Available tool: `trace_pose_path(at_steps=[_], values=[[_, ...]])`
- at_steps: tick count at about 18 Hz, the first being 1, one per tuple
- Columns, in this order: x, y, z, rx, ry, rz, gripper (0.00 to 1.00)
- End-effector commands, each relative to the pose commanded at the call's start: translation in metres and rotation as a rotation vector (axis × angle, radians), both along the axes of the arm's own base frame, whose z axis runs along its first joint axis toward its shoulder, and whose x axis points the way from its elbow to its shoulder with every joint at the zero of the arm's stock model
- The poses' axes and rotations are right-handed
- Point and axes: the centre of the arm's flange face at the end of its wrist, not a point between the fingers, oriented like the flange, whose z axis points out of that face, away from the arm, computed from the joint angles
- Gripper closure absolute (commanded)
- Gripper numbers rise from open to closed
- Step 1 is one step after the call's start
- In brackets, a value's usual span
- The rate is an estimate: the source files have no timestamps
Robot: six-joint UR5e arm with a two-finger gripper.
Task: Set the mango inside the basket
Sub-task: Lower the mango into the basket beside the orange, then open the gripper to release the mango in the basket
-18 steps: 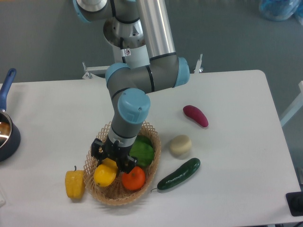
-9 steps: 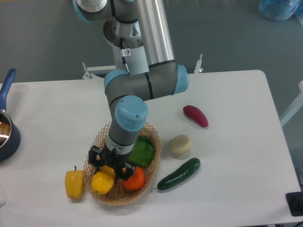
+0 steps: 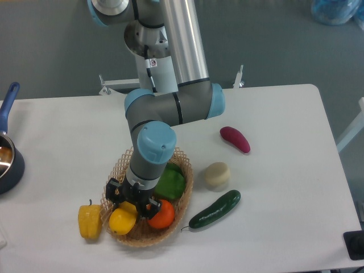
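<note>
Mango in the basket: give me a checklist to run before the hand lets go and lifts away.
1. mango is inside the basket rim: ok.
2. Mango rests on the basket floor, not hanging: cannot tell.
3. hand grip state on the mango: still held, fingers are visible on either side of it.
4. orange beside the mango leaves room: ok, though they look close.
5. yellow pepper stays outside the basket, clear of the hand: ok.
6. Path straight up is free: ok.
</note>
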Motion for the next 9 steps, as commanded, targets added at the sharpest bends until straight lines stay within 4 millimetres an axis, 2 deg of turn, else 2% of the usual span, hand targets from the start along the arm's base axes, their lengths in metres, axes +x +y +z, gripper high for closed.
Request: trace_pose_path(at_steps=[1, 2, 4, 5, 9], values=[[0.0, 0.0, 0.0, 0.0, 0.001, -0.001, 0.71], [0.0, 0.0, 0.001, 0.003, 0.003, -0.004, 0.57], [-0.002, 0.002, 0.005, 0.011, 0.01, -0.004, 0.23], [-0.002, 0.003, 0.005, 0.014, 0.012, -0.004, 0.0], [-0.008, 0.007, 0.021, 0.037, 0.036, -0.003, 0.0]])
